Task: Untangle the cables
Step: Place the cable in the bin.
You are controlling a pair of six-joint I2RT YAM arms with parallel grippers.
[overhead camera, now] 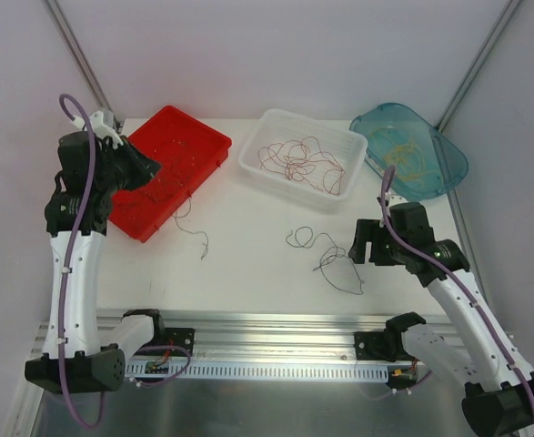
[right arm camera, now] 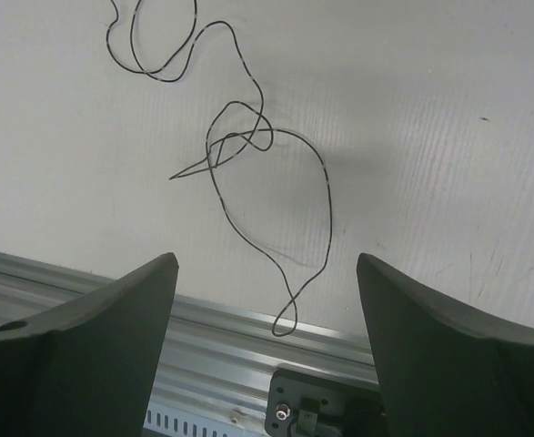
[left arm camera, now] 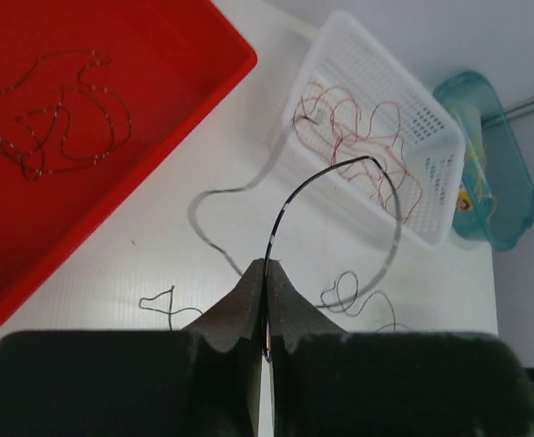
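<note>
Left gripper (left arm camera: pixel 265 273), bottom centre of its wrist view, is clamped on a thin dark cable (left arm camera: pixel 296 189) arching upward. Right gripper (right arm camera: pixel 267 300) stands with jaws apart over a looped dark cable (right arm camera: pixel 329 209) lying mid-frame on the table (right arm camera: pixel 430 137).

Table (overhead camera: pixel 248 273): 3 containers in a row along far edge. Far-left corner: flat tray (overhead camera: pixel 180 123), set at an angle, looped cables (left arm camera: pixel 57 109) in it. Mid far edge: mesh basket (overhead camera: pixel 253 164) w/ tangle of cables (overhead camera: pixel 298 162) inside. Far-right corner: oval tray (overhead camera: pixel 453 164), just right of basket, coiled cables (overhead camera: pixel 403 155) in it. Loose cable (overhead camera: pixel 339 269) on table in front of basket, just left of R gripper (overhead camera: pixel 361 248). L gripper (left arm camera: pixel 265 273) above flat tray; thin cable (left arm camera: pixel 289 200) runs from it twd basket.
</note>
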